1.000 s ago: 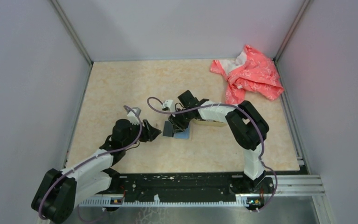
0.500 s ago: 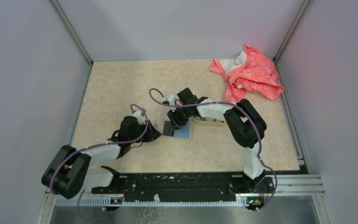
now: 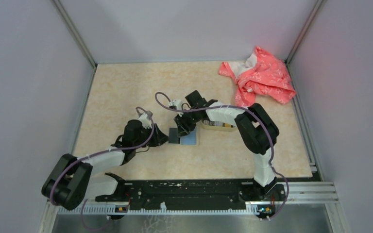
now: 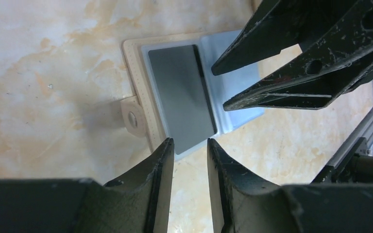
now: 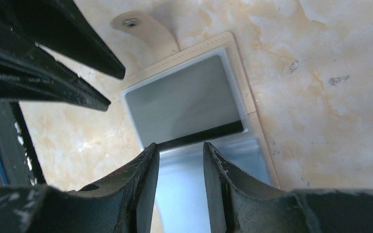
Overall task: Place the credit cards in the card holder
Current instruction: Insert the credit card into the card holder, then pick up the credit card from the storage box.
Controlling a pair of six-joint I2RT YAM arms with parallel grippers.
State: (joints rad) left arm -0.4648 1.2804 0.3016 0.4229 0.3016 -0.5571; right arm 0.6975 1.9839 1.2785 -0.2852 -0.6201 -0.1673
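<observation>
Arms first. Your left arm lies low, stretched from its near-left base toward the middle of the tabletop (image 3: 126, 87), with the left pincer (image 4: 189, 141) pointing at a corner of the card holder (image 4: 141, 82). Your right arm rises from its base, folds at a high elbow and reaches back left, bringing the right pincer (image 5: 179, 145) onto the holder from the opposite side. The two pincers face each other, tips near but apart.

Grip: the left pincer has its jaws a narrow gap apart with nothing clamped, and the holder's corner lies just off its tips. The right pincer shows the same narrow gap and holds nothing, its tips over the clear sleeve at the pocket mouth.

Holder: it lies open and flat mid-tabletop, its snap tab (image 4: 133, 119) sticking out from one short edge. One grey card (image 4: 182, 97) sits inside the clear pocket.

Edges: you have a tan dish (image 3: 217, 125) just right of the holder, partly under the right forearm, contents unreadable. Note the pink cloth (image 3: 260, 77) bunched at back right, well apart. Walls close three sides. Broad tabletop shows left and toward the back.
</observation>
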